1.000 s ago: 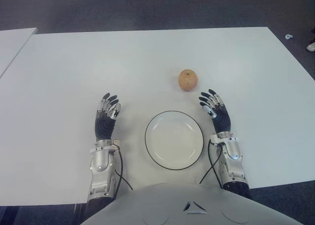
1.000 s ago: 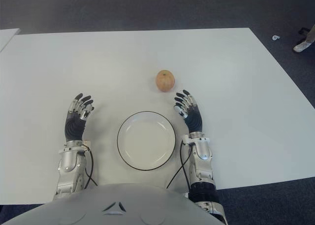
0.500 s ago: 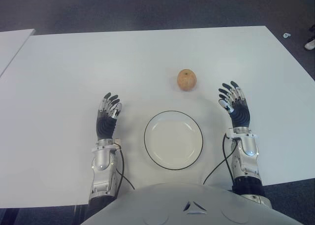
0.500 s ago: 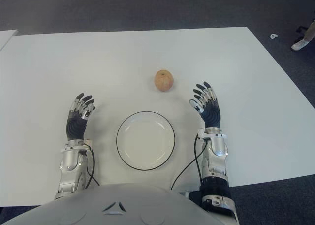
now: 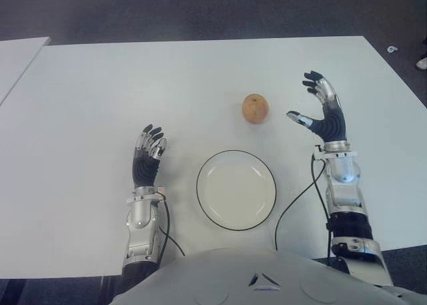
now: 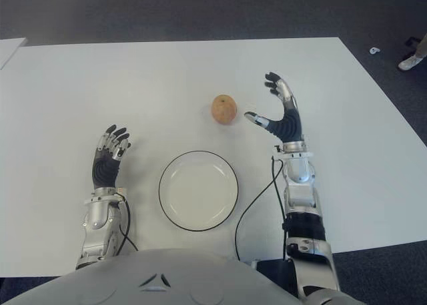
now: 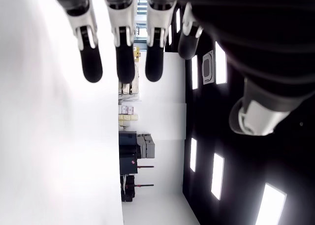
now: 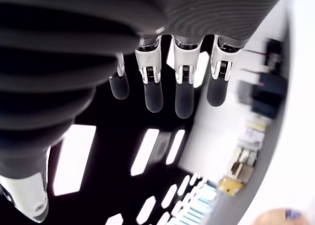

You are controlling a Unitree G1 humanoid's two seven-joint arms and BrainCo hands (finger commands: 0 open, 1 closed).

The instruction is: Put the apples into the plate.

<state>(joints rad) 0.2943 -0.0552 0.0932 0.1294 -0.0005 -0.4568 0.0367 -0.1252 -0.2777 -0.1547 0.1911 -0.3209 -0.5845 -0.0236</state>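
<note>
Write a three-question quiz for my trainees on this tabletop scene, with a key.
1. True or false: the apple already lies in the plate.
2. Which robot hand is nearer the apple? A) left robot hand B) right robot hand
3. Fill in: both robot hands hold ____.

Key:
1. False. The apple sits on the white table, beyond the plate's far rim.
2. B. It shows open, just right of the apple, not touching it; the left robot hand shows left of the plate.
3. Nothing.
</note>
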